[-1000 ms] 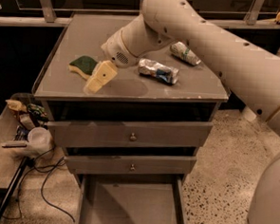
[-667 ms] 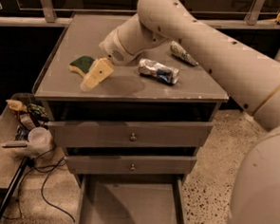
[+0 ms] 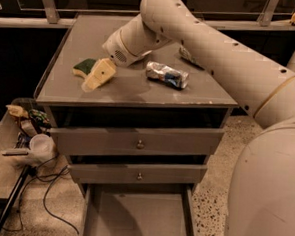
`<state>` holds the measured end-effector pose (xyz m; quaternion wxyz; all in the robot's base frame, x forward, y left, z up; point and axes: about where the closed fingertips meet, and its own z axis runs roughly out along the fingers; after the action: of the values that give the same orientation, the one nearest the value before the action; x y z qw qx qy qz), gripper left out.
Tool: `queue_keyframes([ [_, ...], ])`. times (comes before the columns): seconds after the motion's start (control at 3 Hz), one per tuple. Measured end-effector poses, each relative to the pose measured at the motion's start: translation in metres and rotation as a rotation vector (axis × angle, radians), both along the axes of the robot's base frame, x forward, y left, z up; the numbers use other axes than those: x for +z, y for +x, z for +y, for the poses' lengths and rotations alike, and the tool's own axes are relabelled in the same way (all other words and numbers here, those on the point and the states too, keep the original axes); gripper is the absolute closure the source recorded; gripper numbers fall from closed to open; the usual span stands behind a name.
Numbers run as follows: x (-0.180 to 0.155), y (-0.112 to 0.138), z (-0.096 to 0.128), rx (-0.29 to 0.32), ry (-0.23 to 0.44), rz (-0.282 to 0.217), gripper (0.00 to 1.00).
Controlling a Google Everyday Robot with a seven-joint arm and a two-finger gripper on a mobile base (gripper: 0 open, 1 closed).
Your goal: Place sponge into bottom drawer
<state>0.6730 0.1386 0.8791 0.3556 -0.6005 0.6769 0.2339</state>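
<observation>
nearest the camera, the wide shallow grey bottom drawer (image 3: 136, 217) is seen pulled open below two knobbed drawers (image 3: 136, 142). on the grey cabinet top (image 3: 139, 92), toward its left edge, the small green-topped, pale yellow sponge (image 3: 83, 66) is found lying flat. the cream robot gripper (image 3: 100, 74) is set just beside it, seemingly touching; whether it is spread or closed cannot be told. the sponge should be straddled squarely and pinched across its body before lifting. farther back, a crushed silver can (image 3: 167, 74) should be left undisturbed.
</observation>
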Motion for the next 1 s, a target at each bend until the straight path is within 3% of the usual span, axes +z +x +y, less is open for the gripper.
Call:
queue_keyframes([
  [1.0, -0.028, 0.007, 0.008, -0.01, -0.001, 0.06, 0.0],
])
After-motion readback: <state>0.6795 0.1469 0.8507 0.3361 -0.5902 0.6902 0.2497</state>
